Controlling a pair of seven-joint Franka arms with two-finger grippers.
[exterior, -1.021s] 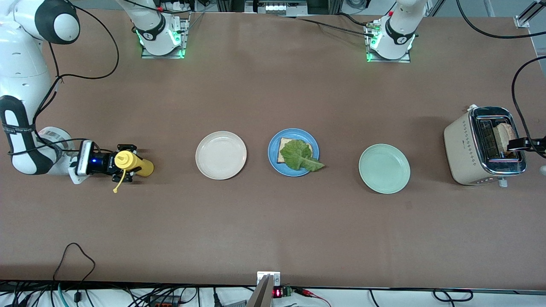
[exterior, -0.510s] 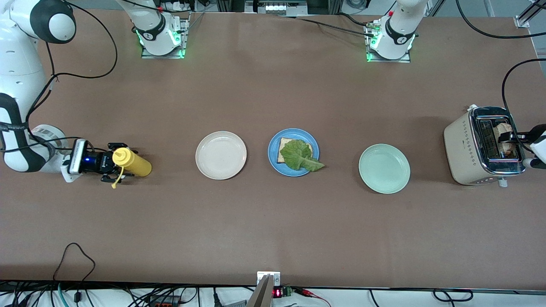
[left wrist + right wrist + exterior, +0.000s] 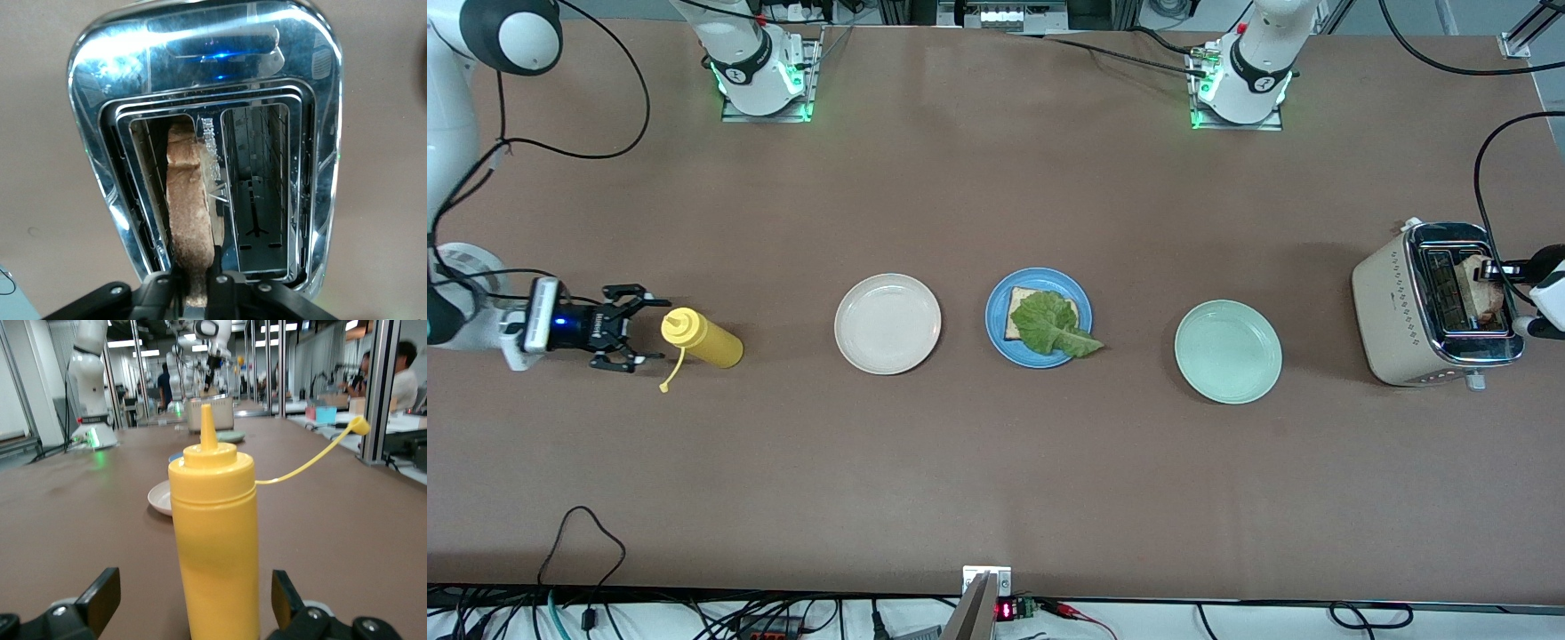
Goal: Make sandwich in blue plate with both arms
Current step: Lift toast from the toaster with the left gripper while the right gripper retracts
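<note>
Table: brown tabletop (image 3: 996, 462), three plates in a row.
Blue plate (image 3: 996, 313): centre; bread slice (image 3: 1017, 320) and lettuce (image 3: 1055, 325) on it, unchanged.
Right gripper (image 3: 645, 334): jaws now wide, backed off the mustard bottle (image 3: 701, 339), at its 9 o'clock.
Left gripper (image 3: 195, 288): now clamped on the toast (image 3: 190, 213) in the toaster (image 3: 1396, 316).

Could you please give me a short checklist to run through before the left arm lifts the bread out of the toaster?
1. Left gripper fingers closed on the bread slice: ok.
2. Slice sticking up from its toaster slot: ok.
3. Neighbouring slot free of bread: ok.
4. Blue plate holds the bottom slice with the lettuce on top: ok.
5. Right gripper open and apart from the upright yellow bottle, away from the plates: ok.
6. Grip firm enough to lift: cannot tell.
</note>
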